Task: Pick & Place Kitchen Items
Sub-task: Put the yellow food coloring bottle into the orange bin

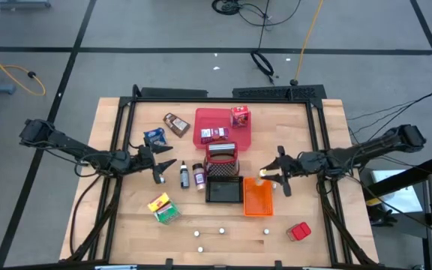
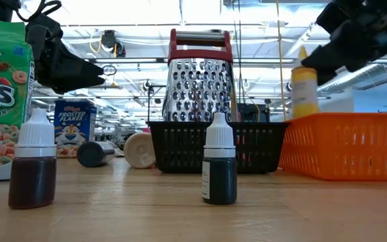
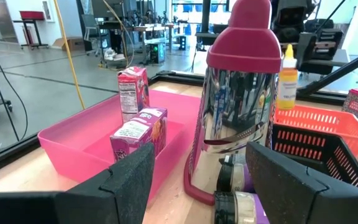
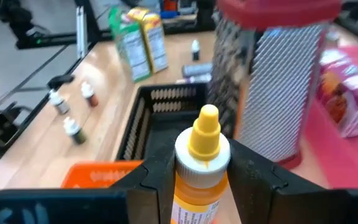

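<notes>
Yellow stands out first: we see a small yellow bottle (image 4: 202,163) with a white collar and a yellow nozzle clamped between the jaws of the right gripper (image 1: 274,177), which sits right of centre in the high view, just above the upper edge of the orange bin (image 1: 258,199). In the low view that bottle (image 2: 304,84) hangs upright above the bin's left end, near the upper right of the frame. The left gripper (image 1: 163,163) hovers left of centre in the high view with its jaws spread and nothing between them, pointing toward a dark bottle and a pale one that lie just left of the black wire basket (image 1: 223,190). A metal box grater (image 1: 222,157) with a red handle stands at the basket's upper edge, in the middle of the counter (image 1: 126,225). Above it lies the pink tray (image 1: 238,140), holding a small pink carton (image 1: 214,135) lying down and a red-and-pink carton (image 1: 239,116) at its upper right corner. To the tray's left we find a brown pouch (image 1: 175,124) and a blue pack (image 1: 154,136). Toward the lower left of the high view lies a yellow-green cereal box (image 1: 163,208); along the lower edge sit several small dropper bottles with white caps (image 1: 221,232), and at the lower right a red pack (image 1: 298,232) rests alone on the wood.
</notes>
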Robot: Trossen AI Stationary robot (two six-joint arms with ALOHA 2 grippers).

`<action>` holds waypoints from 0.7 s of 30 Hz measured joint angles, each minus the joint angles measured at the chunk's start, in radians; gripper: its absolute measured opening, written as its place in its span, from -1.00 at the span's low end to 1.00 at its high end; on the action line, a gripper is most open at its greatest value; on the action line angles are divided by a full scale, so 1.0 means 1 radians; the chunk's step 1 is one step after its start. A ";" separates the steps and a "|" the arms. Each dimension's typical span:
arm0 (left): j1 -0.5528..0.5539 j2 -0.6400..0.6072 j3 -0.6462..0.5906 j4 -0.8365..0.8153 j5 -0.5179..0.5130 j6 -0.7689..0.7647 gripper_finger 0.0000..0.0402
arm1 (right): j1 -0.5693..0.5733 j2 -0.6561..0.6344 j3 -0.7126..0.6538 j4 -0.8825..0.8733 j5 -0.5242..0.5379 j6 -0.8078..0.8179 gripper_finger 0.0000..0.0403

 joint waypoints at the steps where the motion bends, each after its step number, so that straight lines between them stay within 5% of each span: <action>1: 0.000 0.000 0.000 0.000 0.000 0.000 0.27 | 0.010 0.000 0.000 -0.009 0.000 0.013 -0.43; 21: 0.000 0.000 0.000 0.000 0.000 0.001 0.27 | 0.105 0.002 0.001 -0.099 0.085 0.070 -0.43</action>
